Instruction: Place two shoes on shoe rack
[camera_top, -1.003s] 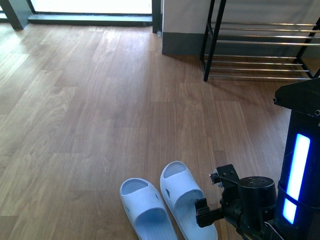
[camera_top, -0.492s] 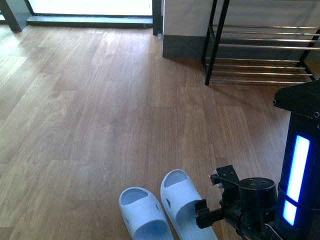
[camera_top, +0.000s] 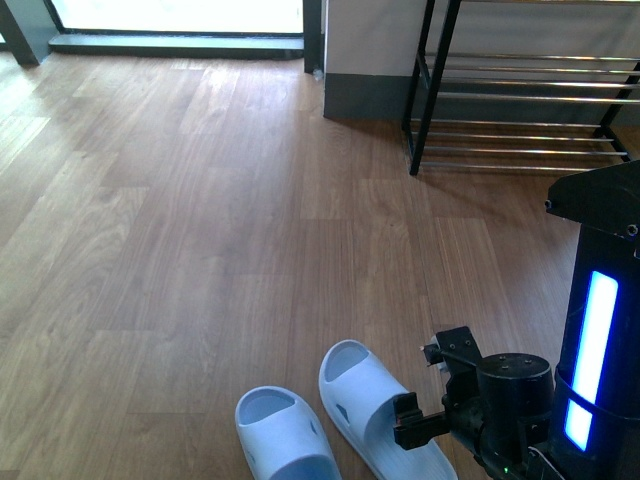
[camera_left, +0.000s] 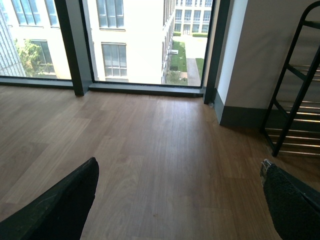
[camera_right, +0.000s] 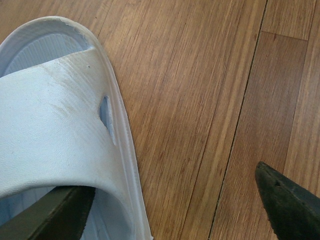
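Right gripper (camera_right: 175, 185): jaws spread wide, nothing clamped between them. In the right wrist view one dark finger (camera_right: 50, 215) sits at the lower left of the frame, overlapping the strap edge of a pale blue-white slide sandal (camera_right: 55, 115); contact cannot be confirmed. The other finger (camera_right: 290, 200) stands at the lower right over bare wooden floor (camera_right: 200, 75), well clear of the sandal.

Front view, bottom edge: two slide sandals lie side by side on the floor, heels cut off by the frame. The sandal at lower centre-right (camera_top: 375, 410) lies just beside the black right arm (camera_top: 500, 395), which occupies the lower right corner. The second sandal (camera_top: 285, 435) lies just to its left in the picture, close but apart. A black column with a lit blue strip (camera_top: 600, 350) rises along the right edge.

Left gripper (camera_left: 180, 165): jaws apart, nothing held. Its two dark fingers (camera_left: 55, 210) show at the lower corners of the left wrist view, above open floor.

Mid-ground: plank floor, brown, running across the front view.

Far: shoe rack (camera_top: 432, 75) at the upper right of the front view, black frame with chrome bars, standing against a white wall with a grey base, well apart from both sandals. It shows again at the right edge of the left wrist view (camera_left: 295, 100). A large window (camera_left: 135, 40) fills the top of that view
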